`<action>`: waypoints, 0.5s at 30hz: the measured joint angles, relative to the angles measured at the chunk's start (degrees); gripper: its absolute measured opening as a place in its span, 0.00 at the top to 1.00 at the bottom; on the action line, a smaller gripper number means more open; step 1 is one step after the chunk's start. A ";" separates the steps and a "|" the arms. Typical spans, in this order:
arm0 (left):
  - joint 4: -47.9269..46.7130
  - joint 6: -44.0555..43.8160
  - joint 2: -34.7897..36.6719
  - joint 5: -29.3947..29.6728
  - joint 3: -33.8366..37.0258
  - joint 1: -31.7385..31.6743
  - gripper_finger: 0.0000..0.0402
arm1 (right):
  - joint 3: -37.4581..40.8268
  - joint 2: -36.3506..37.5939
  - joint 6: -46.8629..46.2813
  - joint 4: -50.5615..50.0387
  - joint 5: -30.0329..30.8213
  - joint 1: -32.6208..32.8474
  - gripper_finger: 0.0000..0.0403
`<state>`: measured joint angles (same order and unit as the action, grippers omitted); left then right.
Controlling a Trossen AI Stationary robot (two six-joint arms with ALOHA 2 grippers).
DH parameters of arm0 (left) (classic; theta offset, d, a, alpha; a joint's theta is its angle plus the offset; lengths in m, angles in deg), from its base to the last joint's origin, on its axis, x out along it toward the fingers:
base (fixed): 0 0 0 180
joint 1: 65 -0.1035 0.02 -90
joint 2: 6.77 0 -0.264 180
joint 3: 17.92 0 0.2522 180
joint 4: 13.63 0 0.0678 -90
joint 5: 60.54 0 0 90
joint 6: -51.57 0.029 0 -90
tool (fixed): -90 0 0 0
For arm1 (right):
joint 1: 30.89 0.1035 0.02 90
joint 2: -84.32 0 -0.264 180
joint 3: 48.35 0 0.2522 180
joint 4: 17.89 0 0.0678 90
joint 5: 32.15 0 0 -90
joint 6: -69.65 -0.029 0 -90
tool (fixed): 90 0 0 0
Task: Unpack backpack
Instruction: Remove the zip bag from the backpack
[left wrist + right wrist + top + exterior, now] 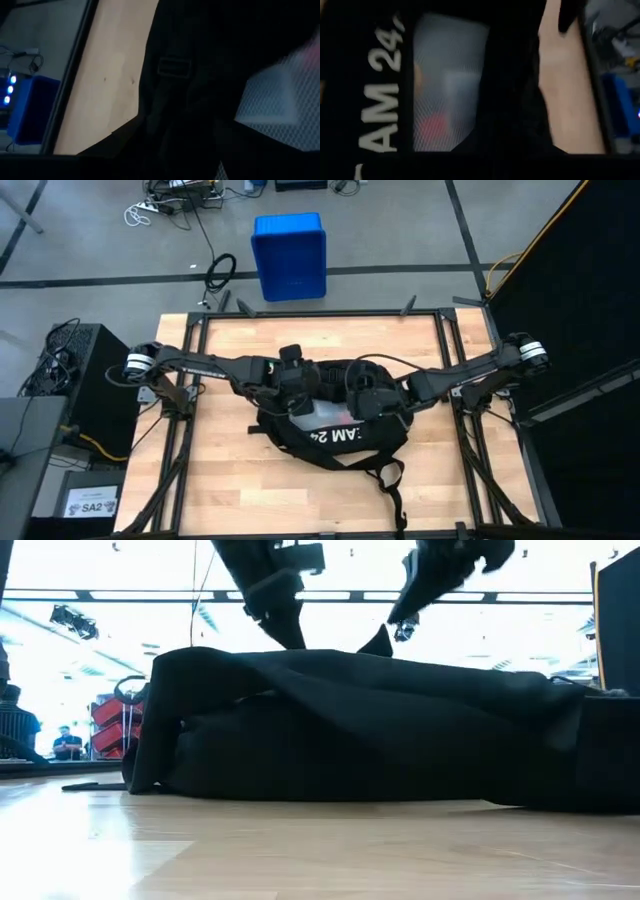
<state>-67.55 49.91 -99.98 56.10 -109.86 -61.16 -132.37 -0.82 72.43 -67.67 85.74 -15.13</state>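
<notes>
The black backpack [330, 435] lies flat in the middle of the table, white lettering [382, 100] on its upper side, its straps [390, 480] trailing toward the near edge. Both grippers are at its far part. My left gripper [292, 395] is at the left of the opening. My right gripper [368, 405] is at the right of it, shut on fabric. Between them a whitish mesh pouch [322, 412] shows inside the backpack, with something red in it [432, 125]. My left gripper comes slanting down from the table's left onto the fabric at the backpack's top [285, 648]. Its own dark fingers hide the exact place, and which edge or layer it has I cannot tell. The backpack's body stays on the table. My right gripper pinches a bit of the backpack's upper fabric [382, 640], slanting down from the table's right. The fabric rises to a small peak under the fingers. The remainder of the backpack lies on the table.
A blue plastic crate [289, 255] stands on the floor beyond the table's far edge. Bare wooden tabletop [220, 470] lies to the left, right and near side of the backpack. A black metal frame [320, 313] borders the table.
</notes>
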 joint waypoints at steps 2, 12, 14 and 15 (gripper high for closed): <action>-1.56 0.61 0.04 -2.58 -2.75 0.74 0.51 | -2.56 0.05 0.30 -0.55 -0.06 0.29 1.00; 0.63 2.73 -3.47 -12.33 -1.55 3.92 0.51 | 1.28 -0.17 -4.76 -5.44 -11.72 0.25 1.00; 0.84 2.67 -5.90 -12.21 -1.27 3.82 0.51 | 3.53 -0.17 -6.03 -4.85 -12.68 0.23 1.00; 1.36 2.65 -7.02 -11.76 -1.27 3.77 0.51 | 4.85 -0.17 -6.65 -4.40 -13.24 0.23 1.00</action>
<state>-66.19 52.56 -107.00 44.34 -111.14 -57.39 -127.52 -1.00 65.78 -72.06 72.50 -14.91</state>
